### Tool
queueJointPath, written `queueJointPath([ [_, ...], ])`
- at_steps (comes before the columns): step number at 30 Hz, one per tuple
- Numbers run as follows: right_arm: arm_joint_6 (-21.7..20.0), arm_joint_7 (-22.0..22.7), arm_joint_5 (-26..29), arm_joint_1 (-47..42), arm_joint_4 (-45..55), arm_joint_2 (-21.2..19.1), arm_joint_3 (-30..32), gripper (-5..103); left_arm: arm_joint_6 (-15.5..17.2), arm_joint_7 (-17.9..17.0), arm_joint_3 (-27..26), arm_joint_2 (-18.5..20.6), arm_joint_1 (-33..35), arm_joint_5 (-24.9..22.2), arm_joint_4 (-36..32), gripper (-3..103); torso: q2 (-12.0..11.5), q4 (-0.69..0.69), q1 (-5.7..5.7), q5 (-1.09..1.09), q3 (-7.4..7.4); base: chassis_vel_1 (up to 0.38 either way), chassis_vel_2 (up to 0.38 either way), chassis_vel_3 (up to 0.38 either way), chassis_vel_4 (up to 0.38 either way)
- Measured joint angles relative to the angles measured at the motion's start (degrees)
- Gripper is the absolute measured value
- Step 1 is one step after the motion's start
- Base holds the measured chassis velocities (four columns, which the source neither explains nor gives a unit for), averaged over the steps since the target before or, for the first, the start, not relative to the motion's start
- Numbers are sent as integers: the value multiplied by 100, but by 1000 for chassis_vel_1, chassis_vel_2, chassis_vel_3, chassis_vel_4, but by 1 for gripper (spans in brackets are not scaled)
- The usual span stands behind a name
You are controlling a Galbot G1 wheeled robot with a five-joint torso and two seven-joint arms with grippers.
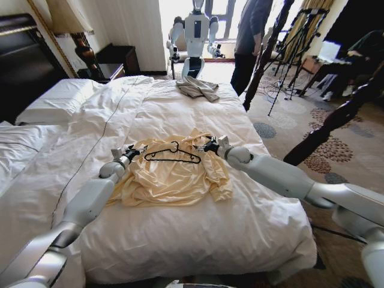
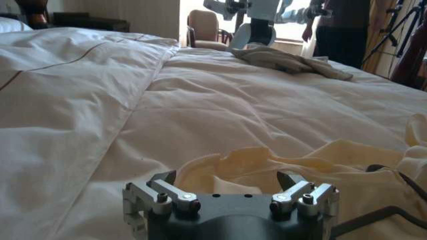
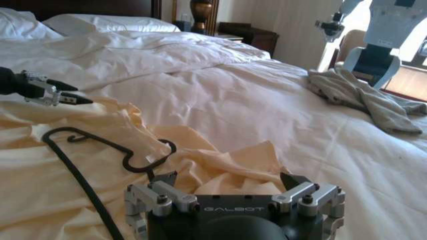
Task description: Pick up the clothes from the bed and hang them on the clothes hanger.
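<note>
The cream top [image 1: 171, 174] lies mid-bed [image 1: 198, 114] with the black hanger [image 1: 173, 154] on it. The left gripper [image 1: 131, 151] and right gripper [image 1: 209, 144] flank it, fingers spread wide, empty. The right wrist view shows the hanger's hook [image 3: 148, 157] curled on the fabric, near that gripper

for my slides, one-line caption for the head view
Both open grippers, left and right, flank the black hanger lying on the cream top on the bed.

Top [image 1: 171, 174] pale cream-yellow, plain. Hanger [image 1: 173, 155] thin black. Duvet [image 1: 198, 114] white with a fine dark stitched line along its left part. Pillows [image 1: 57, 99] white. Headboard [image 1: 21, 60] dark, near black. Second garment [image 1: 199, 88] at the far end grey-beige. Carpet [image 1: 327, 150] beige with dark round floral motifs. Arms light grey; grippers [image 1: 130, 152] silver and black.
</note>
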Motion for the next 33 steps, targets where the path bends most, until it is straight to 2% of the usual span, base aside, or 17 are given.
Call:
queueJointPath([
  [12, 55, -54, -66, -183, 165, -378, 167, 100, -9, -41, 378, -250, -812, 256, 1074, 100, 0, 2, 0, 2, 0, 0, 0, 0, 0],
  [19, 72, -62, -67, -217, 289, -530, 189, 100, -104, -85, 505, -429, -894, 498, 1430, 100, 0, 0, 0, 1, 0, 0, 0, 0, 0],
  [20, 74, -63, -65, -221, 301, -555, 193, 100, -111, -84, 510, -445, -901, 522, 1471, 103, 0, 0, 0, 2, 0, 0, 0, 0, 0],
  [23, 90, -73, -67, -236, 328, -617, 202, 100, -178, -80, 516, -489, -927, 570, 1593, 91, 0, 0, 0, 1, 0, 0, 0, 0, 0],
  [25, 92, -74, -68, -243, 331, -624, 206, 100, -190, -79, 516, -490, -929, 573, 1602, 91, 0, 0, 0, 1, 0, 0, 0, 0, 0],
  [26, 100, -72, -78, -277, 340, -635, 218, 100, -204, -76, 517, -488, -929, 574, 1604, 80, 0, 1, 0, 2, 0, 0, 0, 0, 0],
  [28, 103, -70, -87, -298, 346, -636, 228, 100, -204, -74, 516, -481, -929, 574, 1597, 80, 0, 1, 0, 2, 0, 0, 0, 0, 0],
  [30, 107, -58, -114, -350, 360, -635, 251, 100, -207, -73, 514, -464, -921, 574, 1576, 70, 0, 0, 0, 2, 0, 0, 0, 0, 0],
  [31, 107, -58, -114, -350, 360, -635, 251, 100, -207, -73, 514, -464, -921, 574, 1576, 70, 0, 0, 0, 2, 0, 0, 0, 0, 0],
  [33, 113, -37, -128, -382, 374, -628, 260, 100, -208, -73, 510, -449, -909, 572, 1551, 58, 0, 1, 0, 2, 0, 0, 0, 0, 0],
])
